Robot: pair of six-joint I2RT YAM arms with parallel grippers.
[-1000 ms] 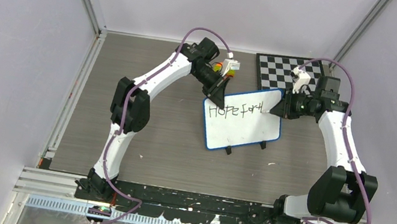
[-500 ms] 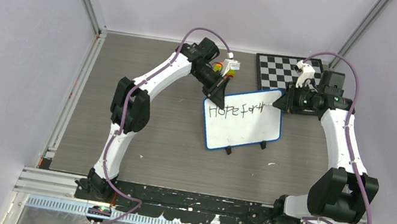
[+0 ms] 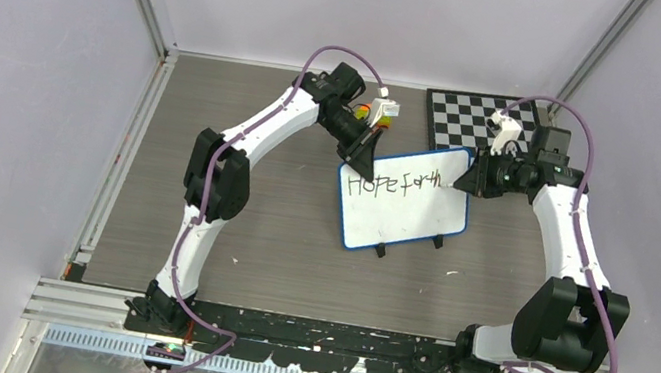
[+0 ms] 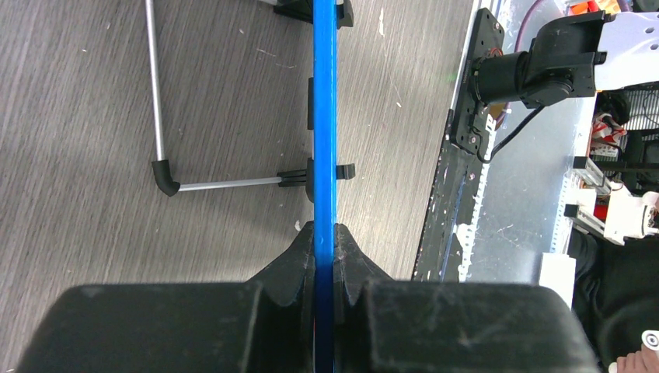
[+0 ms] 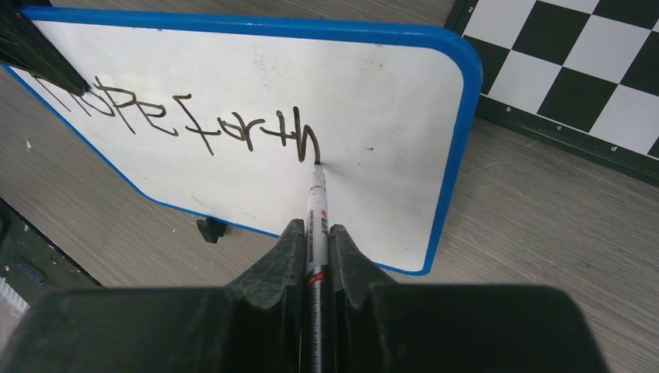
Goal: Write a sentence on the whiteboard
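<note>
The whiteboard [image 3: 400, 213] is propped at the centre of the table [image 3: 229, 220], its long axis running left to right. Its upper-left rim is pinched by the left gripper [image 3: 360, 159]. A marker [image 5: 315, 203], tip on the board, is clamped in the right gripper [image 5: 313, 233]. A checkered board [image 3: 468, 118] lies at the upper right.

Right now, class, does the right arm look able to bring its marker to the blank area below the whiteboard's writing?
Probably yes: the marker in the right gripper touches the whiteboard, and nothing covers the blank part below.
</note>
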